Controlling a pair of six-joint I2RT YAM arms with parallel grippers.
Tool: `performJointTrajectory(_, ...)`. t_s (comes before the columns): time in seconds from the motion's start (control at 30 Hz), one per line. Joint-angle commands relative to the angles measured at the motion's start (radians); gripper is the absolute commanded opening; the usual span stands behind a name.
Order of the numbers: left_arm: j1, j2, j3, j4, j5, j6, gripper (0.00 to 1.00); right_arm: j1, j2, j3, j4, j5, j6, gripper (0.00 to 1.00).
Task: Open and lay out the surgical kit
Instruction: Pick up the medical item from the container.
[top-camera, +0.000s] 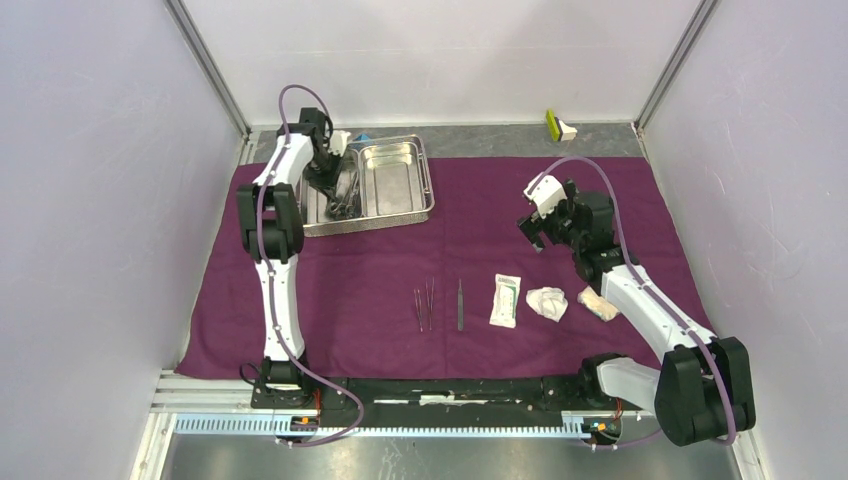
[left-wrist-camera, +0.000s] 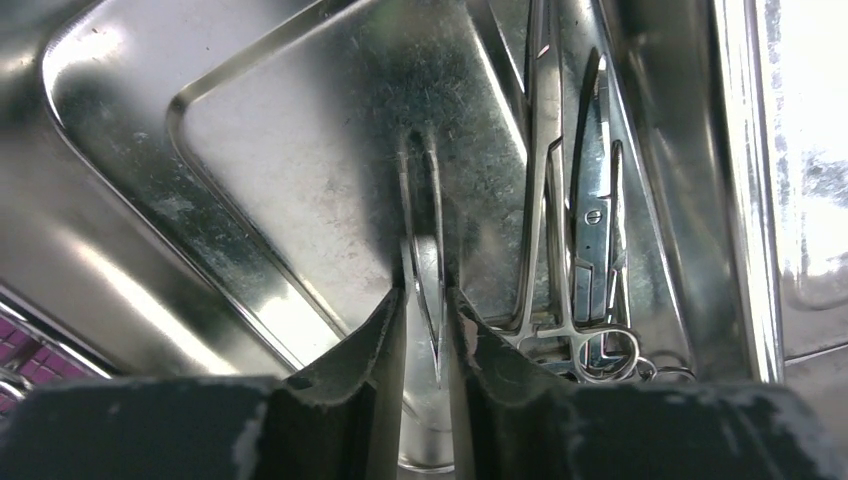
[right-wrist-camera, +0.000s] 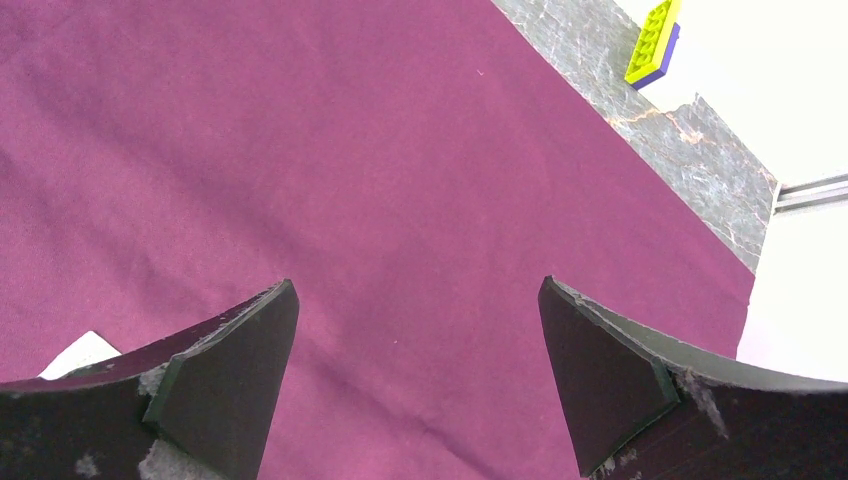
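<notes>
The purple cloth wrap (top-camera: 400, 260) lies spread flat under everything. At its back left stands the steel tray (top-camera: 432, 200), and my left gripper (top-camera: 335, 195) reaches down into the tray's left compartment. In the left wrist view the left gripper (left-wrist-camera: 425, 295) is closing on slim tweezers (left-wrist-camera: 420, 200) that lie on the tray floor (left-wrist-camera: 300, 150). Ring-handled forceps (left-wrist-camera: 545, 200) and scissors (left-wrist-camera: 593, 200) lie beside them. On the cloth sit thin forceps (top-camera: 424, 303), a slim instrument (top-camera: 460, 305), a white packet (top-camera: 506, 300) and two gauze wads (top-camera: 547, 303). My right gripper (top-camera: 535, 235) (right-wrist-camera: 415, 300) hangs open above bare cloth (right-wrist-camera: 380, 150).
A yellow-green block (top-camera: 553, 124) (right-wrist-camera: 655, 40) lies on the grey table beyond the cloth's back right corner. White walls close in the table on three sides. A small blue thing (top-camera: 362, 140) shows just behind the tray.
</notes>
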Motion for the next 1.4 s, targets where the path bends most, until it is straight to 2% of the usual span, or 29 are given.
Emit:
performJointTrajectory(0.0, 0.0, -0.001, -0.001, 0.014, -0.012, 0.04, 0.25, -0.005, -0.011, 0.01, 0.015, -0.018, -0.008, 0.98)
performJointTrajectory(0.13, 0.0, -0.041, -0.063, 0.067, -0.033, 0.043, 0.16, -0.006, -0.009, 0.011, 0.015, -0.028, -0.008, 0.98)
performJointTrajectory(0.3, 0.0, -0.064, -0.056, 0.067, -0.038, 0.039, 0.08, -0.005, -0.005, 0.011, 0.015, -0.039, -0.008, 0.98)
performJointTrajectory(0.53, 0.0, -0.14, -0.041, 0.066, -0.031, 0.033, 0.08, -0.005, -0.01, 0.011, 0.014, -0.056, -0.004, 0.98)
performJointTrajectory(0.87, -0.005, -0.34, -0.099, 0.066, 0.052, -0.047, 0.06, -0.006, -0.028, 0.009, 0.017, -0.067, 0.004, 0.98)
performJointTrajectory(1.07, -0.039, -0.526, -0.286, 0.066, 0.084, -0.165, 0.02, -0.005, -0.046, 0.003, 0.024, -0.091, 0.018, 0.98)
performJointTrajectory(1.2, -0.141, -0.671, -0.472, 0.072, 0.046, -0.221, 0.02, -0.006, -0.05, 0.001, 0.03, -0.1, 0.021, 0.98)
performJointTrajectory(1.37, -0.265, -0.794, -0.635, 0.073, 0.04, -0.297, 0.02, -0.005, -0.05, -0.014, 0.044, -0.098, 0.027, 0.98)
